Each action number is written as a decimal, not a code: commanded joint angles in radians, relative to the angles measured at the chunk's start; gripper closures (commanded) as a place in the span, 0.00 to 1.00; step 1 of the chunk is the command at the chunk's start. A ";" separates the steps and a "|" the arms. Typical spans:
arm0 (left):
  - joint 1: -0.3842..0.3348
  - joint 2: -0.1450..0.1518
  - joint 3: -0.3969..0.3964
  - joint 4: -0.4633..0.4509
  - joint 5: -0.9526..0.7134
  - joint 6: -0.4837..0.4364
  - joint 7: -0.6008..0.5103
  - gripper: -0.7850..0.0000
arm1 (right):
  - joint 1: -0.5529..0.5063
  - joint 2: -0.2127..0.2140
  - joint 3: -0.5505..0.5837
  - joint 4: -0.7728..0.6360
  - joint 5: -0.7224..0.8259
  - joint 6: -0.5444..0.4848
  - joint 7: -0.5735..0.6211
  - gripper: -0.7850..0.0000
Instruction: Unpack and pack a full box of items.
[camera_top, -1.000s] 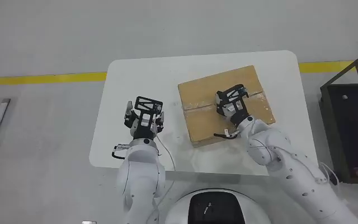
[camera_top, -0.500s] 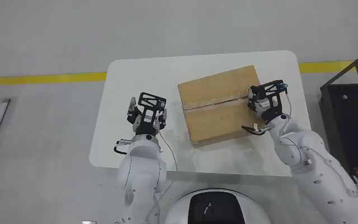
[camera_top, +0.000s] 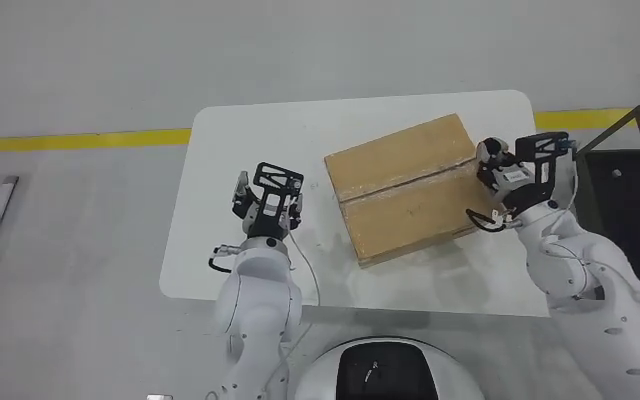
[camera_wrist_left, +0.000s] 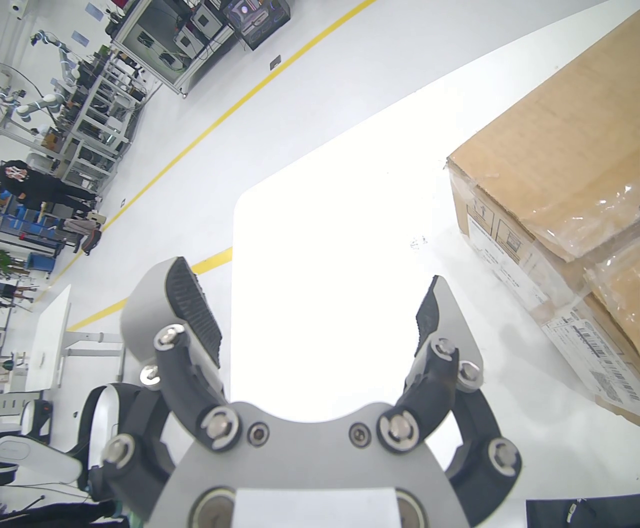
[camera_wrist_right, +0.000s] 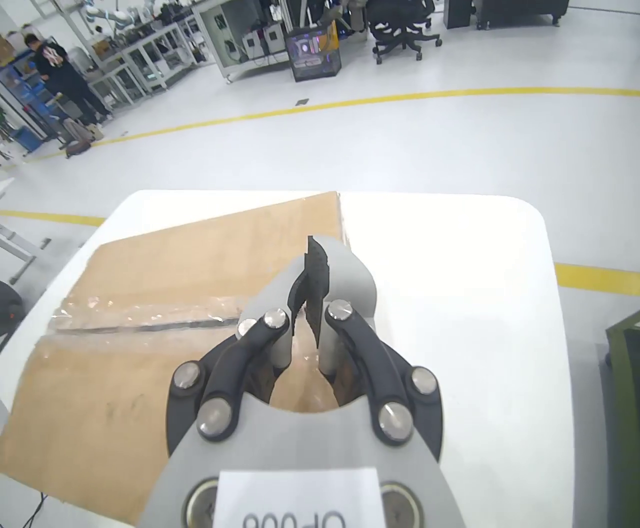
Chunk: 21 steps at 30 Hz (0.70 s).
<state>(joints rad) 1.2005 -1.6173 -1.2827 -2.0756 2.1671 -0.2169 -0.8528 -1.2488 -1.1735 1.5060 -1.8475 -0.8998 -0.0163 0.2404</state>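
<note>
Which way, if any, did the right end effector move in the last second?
Yes. The right end effector slid along the box seam, from mid-lid to the end by the table edge on the robot's right.

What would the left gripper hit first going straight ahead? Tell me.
Likely nothing: the left gripper points over bare table toward its far edge, with the box off to the side.

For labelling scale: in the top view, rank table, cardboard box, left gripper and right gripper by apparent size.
1. table
2. cardboard box
3. left gripper and right gripper: smallest, about alike, so unranked between them.
</note>
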 joint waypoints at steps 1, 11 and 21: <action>0.000 0.000 0.001 0.000 0.000 0.001 0.000 0.00 | -0.008 0.000 0.025 -0.010 0.015 0.014 -0.037 1.00; 0.013 0.001 -0.003 -0.031 -0.002 0.035 0.008 0.00 | -0.047 -0.005 0.051 0.131 0.037 0.033 -0.073 1.00; -0.001 0.002 -0.011 -0.083 -0.019 0.053 0.027 0.00 | -0.085 -0.026 -0.143 0.096 0.018 -0.057 -0.076 1.00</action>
<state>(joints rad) 1.2017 -1.6155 -1.2938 -2.1536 2.1502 -0.1654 -0.8290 -1.3359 -1.1980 1.3795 -1.7477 -0.8725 -0.0684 0.1665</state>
